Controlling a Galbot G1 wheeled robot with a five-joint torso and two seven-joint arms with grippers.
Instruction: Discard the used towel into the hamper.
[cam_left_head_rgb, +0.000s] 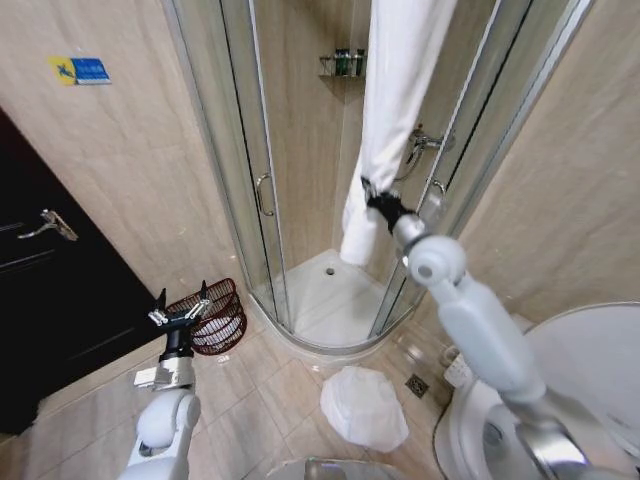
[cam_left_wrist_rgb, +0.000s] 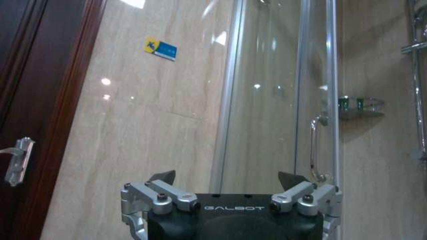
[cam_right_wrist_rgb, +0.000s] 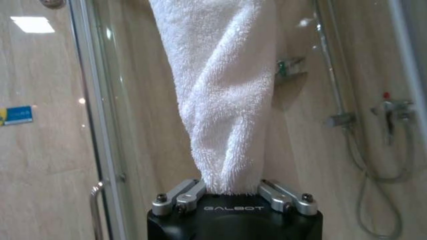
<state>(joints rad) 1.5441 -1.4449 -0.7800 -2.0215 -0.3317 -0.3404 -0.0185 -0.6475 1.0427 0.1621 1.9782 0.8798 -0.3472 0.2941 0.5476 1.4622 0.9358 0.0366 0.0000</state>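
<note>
Hanging at the shower stall opening, white terry towel (cam_left_head_rgb: 385, 110), its lower part pinched between the fingers of the right tool (cam_left_head_rgb: 374, 203). Left tool (cam_left_head_rgb: 181, 313): fingers spread, holding nothing, raised just beside the hamper (cam_left_head_rgb: 215, 318), which stands on the tiled floor (cam_left_head_rgb: 260, 400) near the glass door (cam_left_head_rgb: 250, 170).

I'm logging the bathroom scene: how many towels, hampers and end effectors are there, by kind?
Towels: 1, white, hanging, clamped by the right end effector
Hampers: 1
End effectors: 2, the left end effector open above the floor
Total: 4
</note>
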